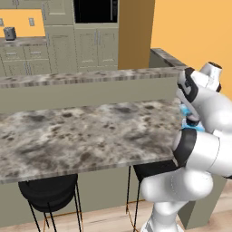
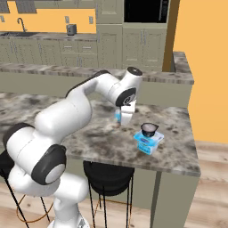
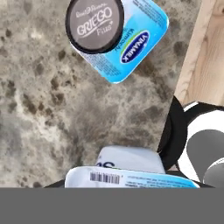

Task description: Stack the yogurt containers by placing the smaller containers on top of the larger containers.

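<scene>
On the marbled stone counter (image 2: 102,142): gripper (image 2: 125,116) closed on a light-blue yogurt tub (image 3: 127,175).
Dark round cup (image 2: 149,129) sits atop light-blue square tub (image 2: 149,142), just beside gripper.

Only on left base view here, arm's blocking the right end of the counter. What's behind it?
Observer: In the right base view, a dark cup sits on a light-blue tub near the counter edge.
Operator: Cup upright?
Observer: Yes. The hand view shows its round lid face-on, printed GRIEGO, jutting out past the tub's edge.
Operator: Gripper holding anything?
Observer: The gripper is closed on a second light-blue tub, low over the counter, left of that stack and apart from it.
</scene>
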### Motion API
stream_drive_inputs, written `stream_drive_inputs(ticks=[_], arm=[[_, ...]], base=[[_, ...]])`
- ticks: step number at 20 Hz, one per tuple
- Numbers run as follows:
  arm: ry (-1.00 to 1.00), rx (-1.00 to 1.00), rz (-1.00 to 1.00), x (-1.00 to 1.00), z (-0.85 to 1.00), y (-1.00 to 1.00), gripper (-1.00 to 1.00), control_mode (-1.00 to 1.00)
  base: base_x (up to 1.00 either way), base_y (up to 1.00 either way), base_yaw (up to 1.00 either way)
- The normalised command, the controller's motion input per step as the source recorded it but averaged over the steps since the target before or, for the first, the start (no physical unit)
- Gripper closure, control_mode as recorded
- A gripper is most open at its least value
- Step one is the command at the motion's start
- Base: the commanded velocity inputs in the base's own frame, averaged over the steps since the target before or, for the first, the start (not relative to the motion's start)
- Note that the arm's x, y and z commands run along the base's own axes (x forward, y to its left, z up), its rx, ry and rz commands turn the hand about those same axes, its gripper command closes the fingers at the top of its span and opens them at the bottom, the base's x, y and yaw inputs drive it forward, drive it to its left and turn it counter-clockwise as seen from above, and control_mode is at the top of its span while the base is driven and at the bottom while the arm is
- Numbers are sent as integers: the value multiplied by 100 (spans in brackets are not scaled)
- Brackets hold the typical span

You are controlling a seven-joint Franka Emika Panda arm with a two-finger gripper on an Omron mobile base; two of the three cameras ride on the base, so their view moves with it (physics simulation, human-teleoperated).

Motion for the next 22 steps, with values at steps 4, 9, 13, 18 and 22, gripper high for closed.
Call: stream_drive_inputs(ticks=[4, 9, 13, 18, 22], arm=[[0, 2, -10, -46, 16, -40, 100, -100], [0, 9, -8, -40, 7, -37, 100, -100], [0, 10, -7, -22, 0, -35, 100, -100], [0, 13, -4, -4, 0, -35, 100, -100], [1, 13, -2, 5, 0, -42, 100, -100]], base=[[0, 0, 0], [0, 0, 0], [0, 0, 0], [0, 0, 0], [0, 0, 0]])
